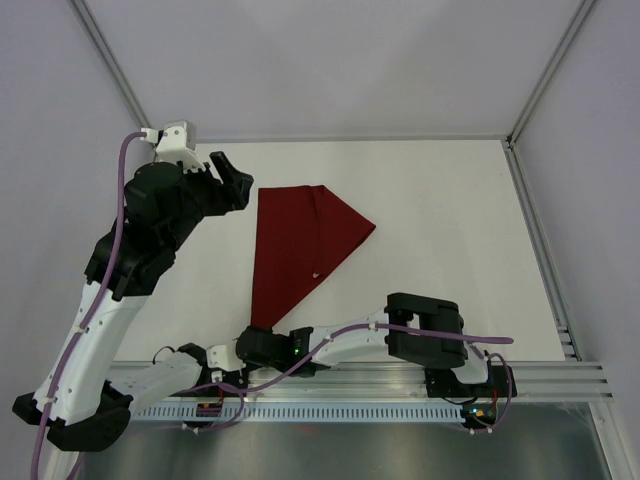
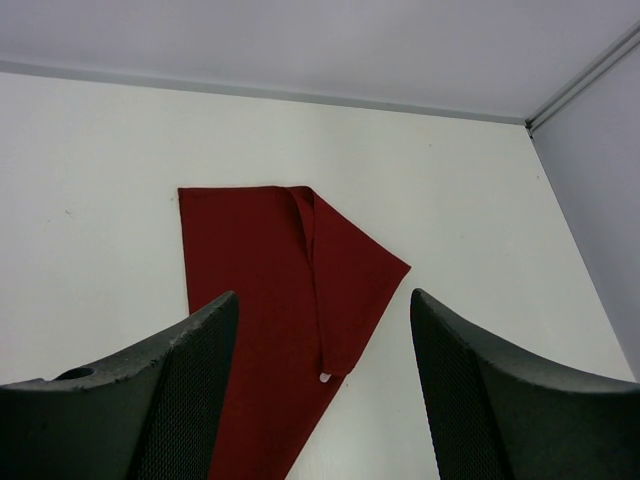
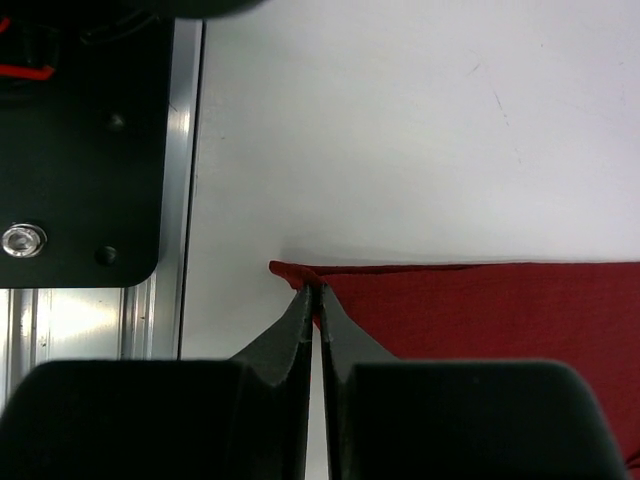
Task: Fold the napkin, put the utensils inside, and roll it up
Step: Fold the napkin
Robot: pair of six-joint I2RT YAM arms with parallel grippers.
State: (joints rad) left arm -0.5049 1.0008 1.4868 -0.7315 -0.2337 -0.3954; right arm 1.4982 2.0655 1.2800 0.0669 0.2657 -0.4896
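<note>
The dark red napkin (image 1: pixel 298 250) lies on the white table, folded into a long pointed shape with one flap laid over it; it also shows in the left wrist view (image 2: pixel 270 300). A small white tip (image 2: pixel 325 377) peeks from under the flap's end. My left gripper (image 1: pixel 232 180) is open and empty, held above the table just left of the napkin's far edge. My right gripper (image 3: pixel 315 292) is shut on the napkin's near corner (image 3: pixel 290 272), low at the table's front edge (image 1: pixel 262 335). No other utensils are in view.
The aluminium rail (image 1: pixel 400 385) runs along the near edge behind the right gripper. White walls and a frame post (image 1: pixel 530 230) bound the table (image 1: pixel 450 230) at the back and right.
</note>
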